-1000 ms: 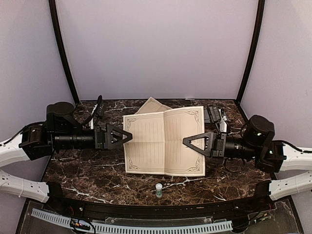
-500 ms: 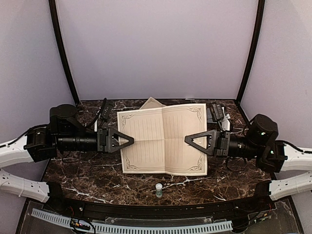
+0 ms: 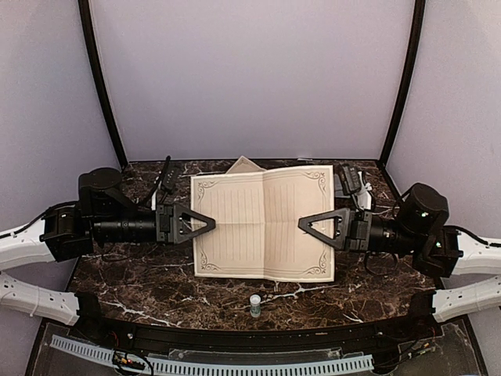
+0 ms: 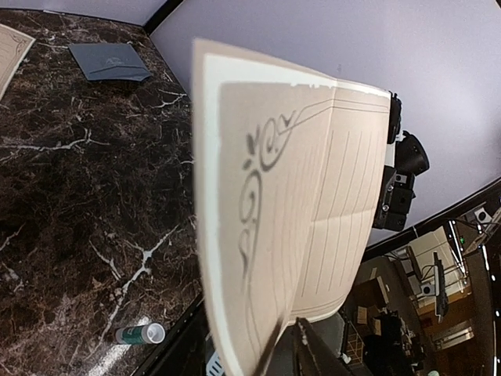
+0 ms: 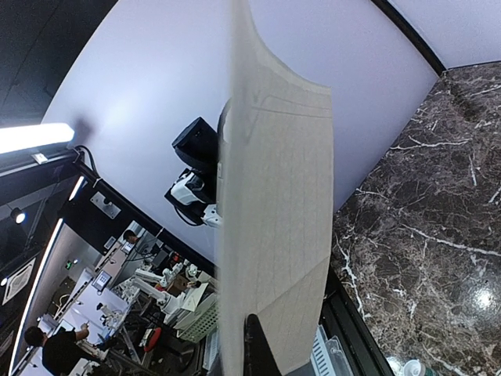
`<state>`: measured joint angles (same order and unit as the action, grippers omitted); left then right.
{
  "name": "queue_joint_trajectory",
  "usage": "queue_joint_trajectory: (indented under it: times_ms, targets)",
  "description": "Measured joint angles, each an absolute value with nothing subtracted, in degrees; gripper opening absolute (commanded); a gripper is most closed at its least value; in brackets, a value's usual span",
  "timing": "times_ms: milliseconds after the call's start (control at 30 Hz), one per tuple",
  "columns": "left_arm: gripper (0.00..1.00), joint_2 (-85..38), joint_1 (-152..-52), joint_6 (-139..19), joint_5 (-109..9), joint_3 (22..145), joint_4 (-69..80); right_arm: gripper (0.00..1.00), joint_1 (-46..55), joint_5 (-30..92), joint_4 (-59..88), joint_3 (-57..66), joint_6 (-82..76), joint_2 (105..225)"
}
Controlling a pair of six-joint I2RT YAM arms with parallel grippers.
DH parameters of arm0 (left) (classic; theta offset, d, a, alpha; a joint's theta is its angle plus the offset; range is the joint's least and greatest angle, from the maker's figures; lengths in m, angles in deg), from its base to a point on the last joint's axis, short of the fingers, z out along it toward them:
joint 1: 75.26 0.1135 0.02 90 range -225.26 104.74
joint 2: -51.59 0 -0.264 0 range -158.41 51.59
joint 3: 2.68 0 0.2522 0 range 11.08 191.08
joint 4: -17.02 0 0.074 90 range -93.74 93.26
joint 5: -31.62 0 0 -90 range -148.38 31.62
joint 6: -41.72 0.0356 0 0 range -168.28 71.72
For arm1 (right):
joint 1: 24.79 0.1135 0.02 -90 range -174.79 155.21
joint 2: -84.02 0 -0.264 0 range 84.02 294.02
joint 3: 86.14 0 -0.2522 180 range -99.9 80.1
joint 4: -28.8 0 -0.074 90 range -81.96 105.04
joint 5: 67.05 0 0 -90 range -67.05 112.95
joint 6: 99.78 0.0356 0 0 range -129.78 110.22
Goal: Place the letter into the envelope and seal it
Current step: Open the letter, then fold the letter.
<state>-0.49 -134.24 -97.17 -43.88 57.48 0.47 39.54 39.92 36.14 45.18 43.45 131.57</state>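
Observation:
The letter, a tan lined sheet with scroll corners, hangs spread above the marble between both arms. My right gripper is shut on its right edge; in the right wrist view the letter stands edge-on above my right gripper. My left gripper straddles the left edge. In the left wrist view the letter rises from between the jaws of my left gripper, which stand narrowed with a gap showing. The slate-grey envelope lies flat on the table, far from the sheet; I cannot make it out in the top view.
A small glue stick lies near the table's front edge, below the letter, and shows as the glue stick in the left wrist view. A tan paper corner pokes out behind the letter. Dark frame posts flank the back wall.
The letter has risen from a sagging tilt to a flatter, squarer spread. My left gripper's jaws have narrowed around its left edge. The right gripper has stayed shut on the sheet.

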Motion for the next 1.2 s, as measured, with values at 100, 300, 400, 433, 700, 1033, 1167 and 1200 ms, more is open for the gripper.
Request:
queue_joint_trajectory:
  times_ms: [100, 300, 400, 433, 700, 1033, 1167, 1200]
  targets:
    - [0.33, -0.49, -134.24, -97.15, -43.84, 57.43, 1.01, 0.0, 39.54, 39.92, 35.73, 45.18, 43.45, 131.57]
    - [0.08, -0.49, -134.24, -97.1, -44.1, 57.32, 1.54, 0.0, 39.54, 39.92, 35.46, 45.18, 43.47, 131.59]
    - [0.0, -0.47, -134.24, -97.25, -44.01, 57.04, 1.78, 0.06, 39.54, 39.88, 35.09, 45.18, 43.47, 131.59]
    - [0.0, -0.49, -134.24, -97.21, -44.05, 57.0, 1.82, 0.14, 39.54, 39.83, 34.85, 45.18, 43.47, 131.59]
    - [0.0, 0.58, -134.24, -97.01, -44.25, 55.51, 1.91, 0.79, 39.5, 35.88, 28.16, 43.04, 41.99, 131.28]
    - [0.0, 3.55, -134.24, -94.81, -44.01, 55.16, 2.15, 0.9, 36.13, 16.45, 8.25, 36.26, 40.79, 125.82]
    - [0.0, 4.19, -134.24, -93.98, -43.42, 55.16, 2.72, 0.91, 34.25, 8.97, 0.93, 36.79, 43.95, 122.39]
    - [0.0, 4.28, -134.24, -93.82, -43.11, 55.16, 2.87, 0.91, 33.95, 7.86, -0.03, 37.2, 44.72, 121.54]
